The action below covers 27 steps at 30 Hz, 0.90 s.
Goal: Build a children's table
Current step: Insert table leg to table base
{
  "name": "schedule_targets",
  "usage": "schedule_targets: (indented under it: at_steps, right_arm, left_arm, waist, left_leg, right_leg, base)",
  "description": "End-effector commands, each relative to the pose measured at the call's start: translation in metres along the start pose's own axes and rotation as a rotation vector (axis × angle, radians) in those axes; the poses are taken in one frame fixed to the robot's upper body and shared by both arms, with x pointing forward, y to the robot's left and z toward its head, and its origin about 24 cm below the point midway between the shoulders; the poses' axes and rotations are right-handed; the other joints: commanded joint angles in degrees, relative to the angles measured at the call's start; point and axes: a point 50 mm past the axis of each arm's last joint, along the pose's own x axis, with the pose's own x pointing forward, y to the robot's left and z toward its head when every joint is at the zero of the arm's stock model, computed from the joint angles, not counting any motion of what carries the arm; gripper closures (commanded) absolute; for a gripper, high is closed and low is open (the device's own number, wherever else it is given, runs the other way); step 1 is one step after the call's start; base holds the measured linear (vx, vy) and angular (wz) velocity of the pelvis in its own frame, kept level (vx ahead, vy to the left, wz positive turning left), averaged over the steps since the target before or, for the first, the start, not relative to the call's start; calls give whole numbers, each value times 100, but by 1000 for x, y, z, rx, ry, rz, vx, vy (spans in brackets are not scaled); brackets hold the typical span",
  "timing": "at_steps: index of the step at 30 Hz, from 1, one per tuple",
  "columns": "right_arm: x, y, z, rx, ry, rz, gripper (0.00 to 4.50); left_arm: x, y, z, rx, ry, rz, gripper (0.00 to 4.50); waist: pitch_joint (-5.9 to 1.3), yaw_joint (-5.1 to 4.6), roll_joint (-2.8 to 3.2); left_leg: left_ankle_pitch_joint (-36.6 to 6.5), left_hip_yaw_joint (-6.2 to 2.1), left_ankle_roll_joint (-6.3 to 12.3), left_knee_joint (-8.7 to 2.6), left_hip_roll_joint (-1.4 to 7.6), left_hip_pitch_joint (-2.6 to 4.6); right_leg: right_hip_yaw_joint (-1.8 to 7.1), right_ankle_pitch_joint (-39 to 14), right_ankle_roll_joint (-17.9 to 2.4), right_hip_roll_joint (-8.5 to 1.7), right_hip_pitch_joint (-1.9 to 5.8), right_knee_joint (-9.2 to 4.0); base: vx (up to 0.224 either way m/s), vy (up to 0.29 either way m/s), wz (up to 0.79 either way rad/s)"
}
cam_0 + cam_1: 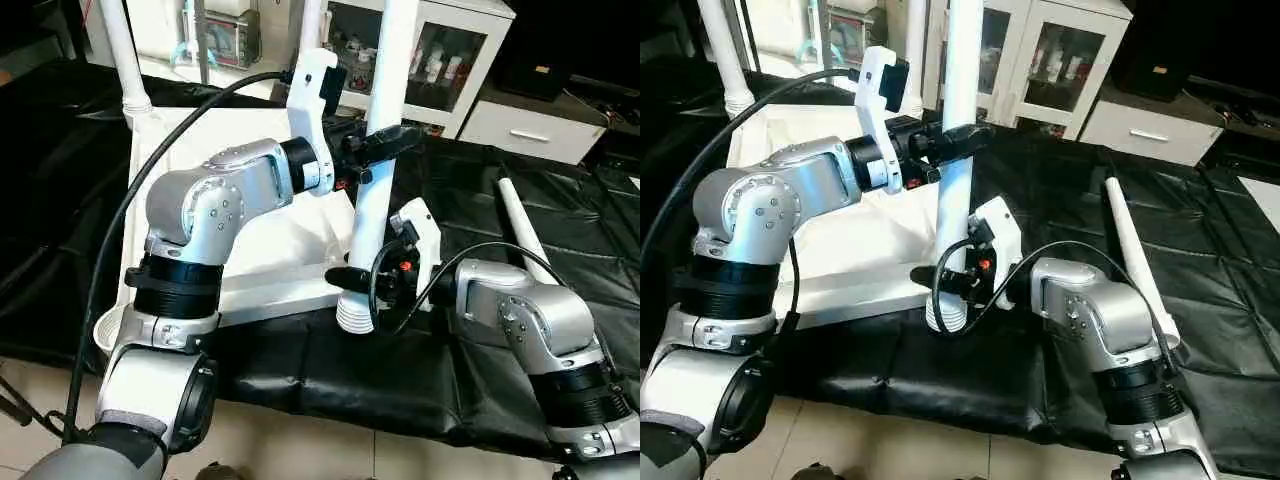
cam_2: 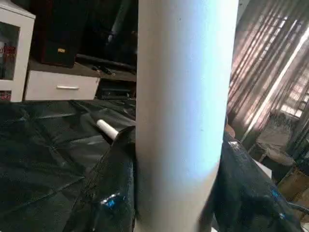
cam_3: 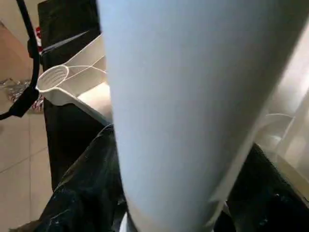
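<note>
A black sheet [image 1: 470, 380] covers the work table, with white cabinets [image 1: 450, 60] across the top of the left eye view. The white table top [image 1: 250, 250] lies upside down at centre left, an empty corner socket [image 1: 108, 335] at lower left and one leg [image 1: 125, 50] already standing at upper left. At centre, an upright leg [image 1: 378, 170] stands at the top's near right corner; the left gripper [image 1: 385, 145] pinches it higher up, and the right gripper [image 1: 350, 280] straddles it near the base, though I cannot tell whether those fingers press it. A spare leg [image 1: 525, 235] lies at right

Left wrist view: black fingers [image 2: 108, 193] flank the upright leg [image 2: 183, 106]

Right wrist view: the leg [image 3: 193, 96] sits between the fingers [image 3: 82, 193]
</note>
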Motion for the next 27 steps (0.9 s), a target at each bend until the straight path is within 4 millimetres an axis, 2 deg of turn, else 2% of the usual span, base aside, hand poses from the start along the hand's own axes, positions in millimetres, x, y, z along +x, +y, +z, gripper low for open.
schedule_targets:
  at_steps: [1, 3, 6, 9, 16, 17, 19, 22, 23, 27]
  right_arm:
    - [-2, -2, 6, -17, 2, -7, 201]
    - [-3, -2, 5, -17, 3, -4, 206]
    - [-3, -2, 5, -18, 5, -2, 246]
    - [-3, -2, 5, -19, 8, 2, 260]
    - [-3, -1, 4, -22, 7, 7, 264]
    - [-3, -1, 4, -22, 7, 6, 264]
    - [-3, -3, 6, -28, -1, -5, 264]
    - [-4, -4, 7, -30, -6, -10, 264]
    - [-5, -5, 10, -32, -20, -15, 264]
    - [-11, -10, 27, -28, -101, -30, 264]
  left_arm:
    - [3, -6, 3, 34, 1, -27, 278]
    - [2, -6, 3, 38, 2, -27, 278]
    - [2, -5, 3, 43, 5, -26, 278]
    - [2, -5, 2, 49, 8, -28, 278]
    - [2, -6, 2, 58, 20, -29, 278]
    - [2, -5, 2, 60, 23, -25, 243]
    - [1, -5, -1, 2, 51, -33, 208]
    - [1, -3, 0, 0, 48, -12, 188]
    - [1, -1, 0, -8, 51, -12, 175]
    - [-2, 1, -1, -30, 52, -17, 155]
  waist:
    - [-396, 1, 27]
    - [-401, -1, 28]
    - [-400, -2, 24]
    - [-395, 3, 36]
    - [-398, -4, 36]
    - [-397, 2, 50]
    - [-398, -4, 60]
    - [-397, -6, 59]
    - [-397, -3, 76]
    - [-402, -10, 72]
  left_leg:
    - [-842, 26, -236, -440, 18, 3]
    - [-823, 27, -242, -439, 18, 4]
    - [-824, 30, -239, -439, 16, 1]
    - [-856, 31, -242, -442, 17, 10]
    - [-838, 28, -250, -443, 22, 8]
    - [-849, 29, -253, -443, 20, 13]
    - [-848, 30, -267, -442, 18, 12]
    - [-902, 29, -265, -442, 18, 14]
    - [-899, 25, -272, -445, 19, 14]
    - [-909, 28, -272, -444, 15, 19]
  right_leg:
    - [234, -1764, -368, -258, 395, -405]
    - [236, -1699, -395, -258, 400, -397]
    - [239, -1688, -412, -259, 403, -395]
    - [239, -1711, -419, -259, 397, -402]
    - [241, -1645, -448, -258, 399, -389]
    - [241, -1644, -455, -258, 396, -392]
    - [242, -1585, -495, -257, 401, -384]
    - [240, -1628, -497, -256, 403, -395]
    - [240, -1621, -499, -260, 406, -390]
    - [241, -1576, -527, -252, 407, -384]
  base:
    - [0, 0, 0]
    - [0, 0, 0]
    - [0, 0, 0]
    - [0, 0, 0]
    - [0, 0, 0]
    - [0, 0, 0]
    - [0, 0, 0]
    - [0, 0, 0]
    - [0, 0, 0]
    - [0, 0, 0]
